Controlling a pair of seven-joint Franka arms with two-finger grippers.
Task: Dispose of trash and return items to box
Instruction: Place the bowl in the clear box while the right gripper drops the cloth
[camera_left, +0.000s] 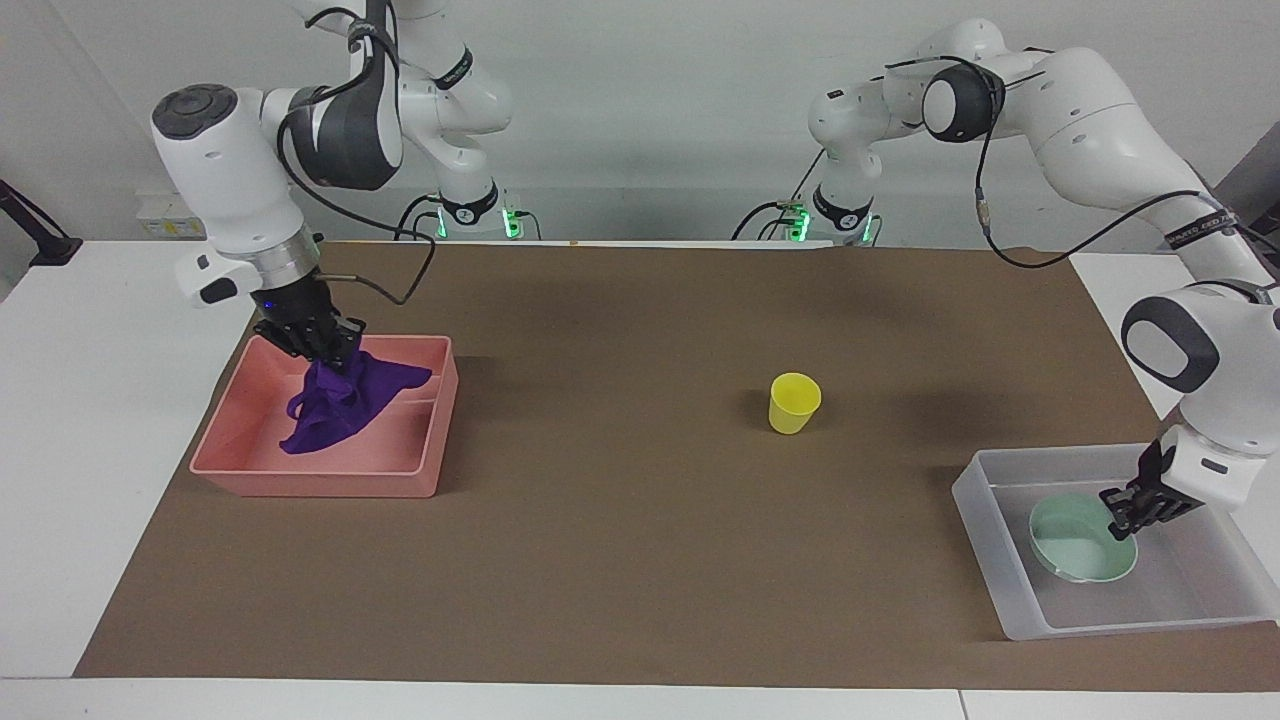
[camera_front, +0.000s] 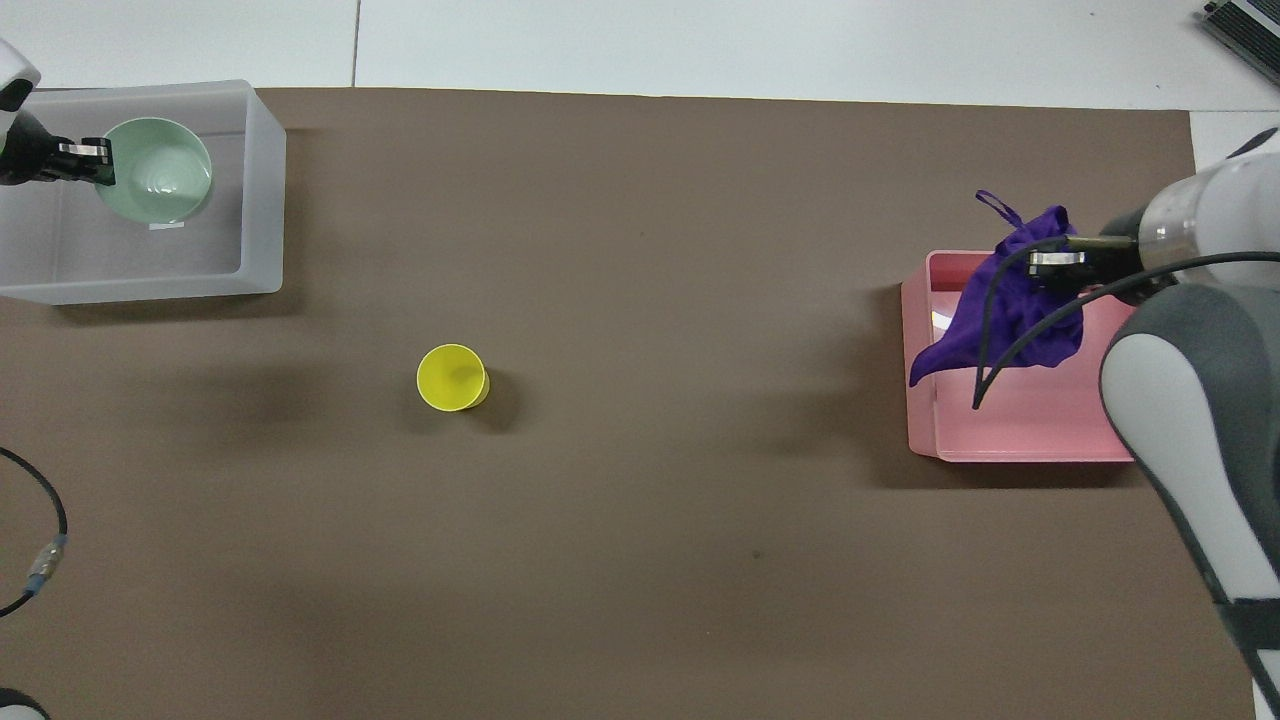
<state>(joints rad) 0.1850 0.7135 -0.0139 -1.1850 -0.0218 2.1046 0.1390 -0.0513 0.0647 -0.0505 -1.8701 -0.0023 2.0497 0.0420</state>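
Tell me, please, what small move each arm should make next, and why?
Probably both should open. The right gripper holds the purple cloth over the pink bin, and the left gripper holds the mint bowl low inside the clear box.

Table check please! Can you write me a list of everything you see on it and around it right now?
Surface: brown mat on a white table.
Job's things: purple rag hanging into the pink bin; mint bowl inside the clear box; yellow cup upright mid-mat.
Clutter: black ridged object at the table's corner.
Grippers: right gripper shut on rag; left gripper shut on bowl's rim.
Cables: black, along both arms.
Surroundings: white wall.
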